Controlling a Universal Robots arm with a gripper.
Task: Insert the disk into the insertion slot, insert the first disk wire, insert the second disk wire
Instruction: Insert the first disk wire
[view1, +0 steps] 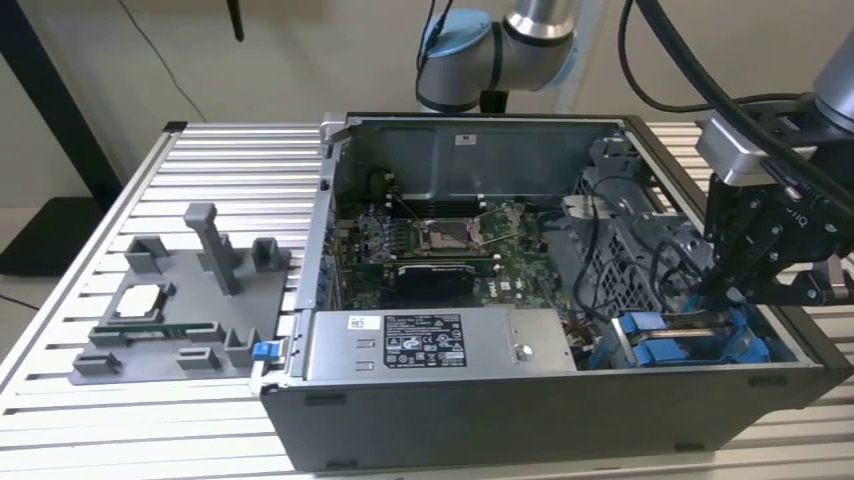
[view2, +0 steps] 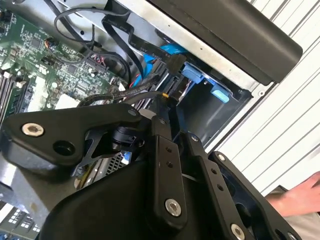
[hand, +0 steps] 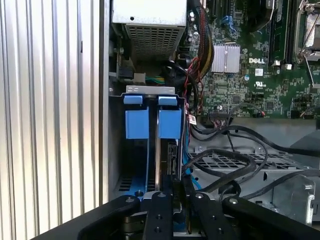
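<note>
Disk (hand: 158, 157) stands on edge in the slot (hand: 150, 90), at the case's (view1: 534, 420) corner on the exterior view's right. Its long axis runs from the blue tabs (hand: 169, 123) toward the hand (hand: 174, 182).

The first wrist view looks along the slot. It shows the disk's thin silver edge between blue rails, with a second blue tab (hand: 136, 123) just beside the first. In the exterior view the hand (view1: 707, 295) hangs over the blue rails (view1: 663, 352), and the disk's edge can be made out between them. The second wrist view shows the hand (view2: 162, 102) reaching toward a black plug (view2: 173, 63) on its wire. A person's fingers (view2: 300, 192) lie on the bench outside the case.

The hand's fingers are drawn narrow, close together. Whether they pinch a wire cannot be told.

Black wires (hand: 225, 160) loop just beside the slot, over a perforated cage (hand: 235, 162). The board (view1: 441, 240) lies in the middle of the case, and a grey box (view1: 427, 345) sits against the near wall. On the bench (view1: 200, 150), a grey fixture (view1: 187, 300) stands well apart on the exterior view's left.
</note>
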